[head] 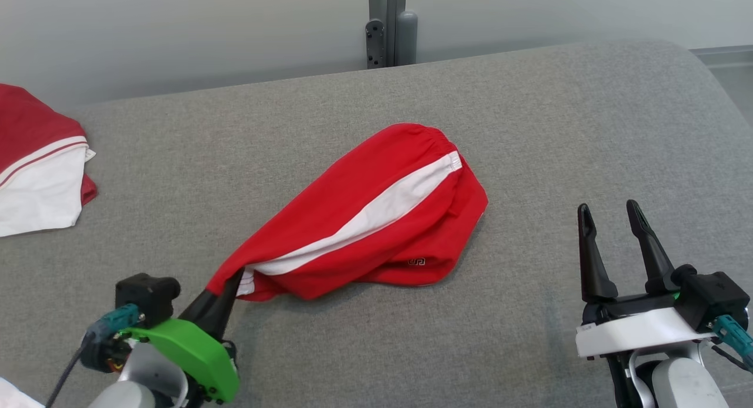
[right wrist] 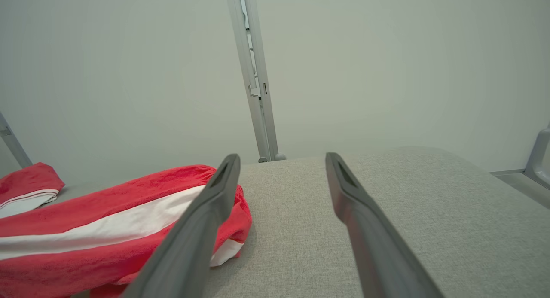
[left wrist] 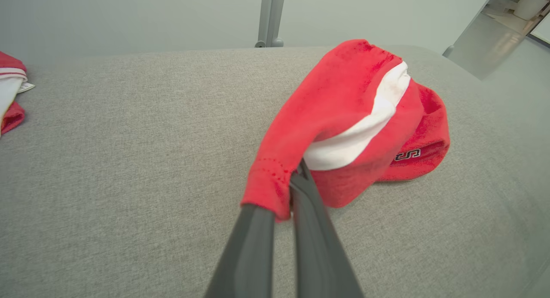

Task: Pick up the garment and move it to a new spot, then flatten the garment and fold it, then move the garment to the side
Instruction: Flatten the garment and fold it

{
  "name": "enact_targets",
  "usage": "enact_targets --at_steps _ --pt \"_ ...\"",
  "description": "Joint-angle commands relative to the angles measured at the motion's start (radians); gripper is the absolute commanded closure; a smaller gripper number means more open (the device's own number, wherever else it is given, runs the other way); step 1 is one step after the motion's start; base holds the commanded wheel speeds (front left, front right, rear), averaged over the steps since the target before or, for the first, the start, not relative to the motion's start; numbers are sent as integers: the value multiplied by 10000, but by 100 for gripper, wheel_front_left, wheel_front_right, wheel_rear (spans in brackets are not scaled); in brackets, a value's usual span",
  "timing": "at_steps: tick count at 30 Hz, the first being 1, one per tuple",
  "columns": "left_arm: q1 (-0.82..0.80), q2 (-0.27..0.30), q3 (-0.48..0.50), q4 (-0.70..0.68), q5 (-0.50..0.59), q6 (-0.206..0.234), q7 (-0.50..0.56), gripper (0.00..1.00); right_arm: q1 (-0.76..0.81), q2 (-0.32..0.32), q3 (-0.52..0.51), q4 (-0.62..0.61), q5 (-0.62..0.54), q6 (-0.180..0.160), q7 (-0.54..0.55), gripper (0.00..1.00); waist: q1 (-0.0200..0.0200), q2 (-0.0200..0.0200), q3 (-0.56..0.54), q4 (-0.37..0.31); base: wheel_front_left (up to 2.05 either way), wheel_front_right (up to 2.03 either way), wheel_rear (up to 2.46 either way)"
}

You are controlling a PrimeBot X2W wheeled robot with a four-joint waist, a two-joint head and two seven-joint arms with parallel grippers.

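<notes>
The left arm comes in low from the near left corner, its green wrist bracket [head: 188, 349] tipped sideways and the forearm angled up and to the right. The left gripper [head: 234, 281] has its two dark fingers pressed together on the nearest corner of the red garment [head: 365, 220]. The hem is pinched between them, and in the left wrist view it curls over one finger [left wrist: 253, 242].

From that pinch the garment runs ahead and to the gripper's right in a loose, crumpled mound on the grey cushion [head: 529, 131]. A white stripe [head: 376, 211] leads from the fingertips to the gathered waistband [head: 432, 139] at the far end. A small logo [head: 416, 261] sits on the lower fold, just right of the stripe.

The right arm rests at the near right with its white wrist plate [head: 629, 331] level and its fingers pointing away from the robot. The right gripper [head: 608, 209] stands spread wide with nothing between the fingers. The garment lies to its left, clear of both fingers.

Well off to the left of the left gripper, a second red-and-white garment [head: 35, 173] lies at the cushion's edge. Straight ahead, beyond the cushion, a grey post [head: 388, 26] rises against the pale wall [head: 176, 32].
</notes>
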Motion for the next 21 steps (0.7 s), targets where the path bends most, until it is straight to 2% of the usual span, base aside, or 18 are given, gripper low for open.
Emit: enact_targets --at_steps 1,3,6,15,16,18,21 --pt "76 259 88 49 -76 -57 198 100 96 -26 32 31 49 1 -31 0 0 0 -7 34 0 0 0" --pt "24 573 156 304 -183 -98 537 100 64 -26 74 54 35 1 -31 0 0 0 27 28 0 0 0" --pt "-146 706 192 746 -303 -113 812 100 57 -28 103 63 -27 1 -31 0 0 0 64 -1 0 0 0" --pt "-330 5 175 2573 -612 -47 599 100 48 -26 170 209 -211 1 -31 0 0 0 42 -107 0 0 0" --pt "-351 -71 148 2744 -563 -34 506 71 49 -26 166 244 -243 1 -31 0 0 0 24 -87 0 0 0" --pt "-379 -314 121 3098 -571 -20 306 0 41 -26 185 336 -301 1 -31 0 0 0 -41 -10 0 0 0" --pt "-466 -623 92 3538 -448 39 -140 0 11 -25 287 475 -384 1 -31 0 0 0 -157 149 0 0 0"
